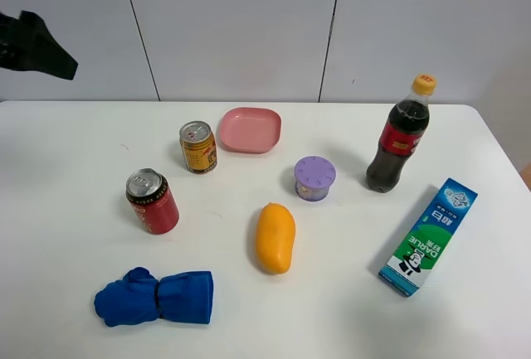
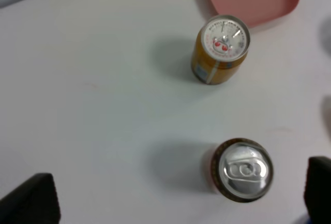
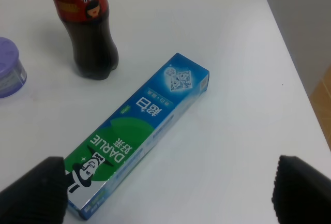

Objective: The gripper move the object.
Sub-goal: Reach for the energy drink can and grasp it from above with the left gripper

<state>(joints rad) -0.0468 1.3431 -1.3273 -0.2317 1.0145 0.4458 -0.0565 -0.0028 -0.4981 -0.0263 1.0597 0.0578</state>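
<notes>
The golden-yellow can (image 1: 198,147) with red markings and a silver top stands upright on the white table, just left of the pink plate (image 1: 250,129). It also shows in the left wrist view (image 2: 221,50), well ahead of my left gripper (image 2: 176,203). That gripper is open and empty, high above the table, with a red can (image 2: 243,169) between its two fingertips (image 2: 31,203) in the picture. A black part of the left arm (image 1: 37,48) shows at the far left. My right gripper (image 3: 170,193) is open and empty above the toothpaste box (image 3: 139,131).
A red can (image 1: 153,202) stands in front and left of the golden one. A purple lidded tub (image 1: 314,178), a cola bottle (image 1: 399,135), a toothpaste box (image 1: 429,236), a mango (image 1: 275,237) and a blue cloth (image 1: 156,298) lie on the table.
</notes>
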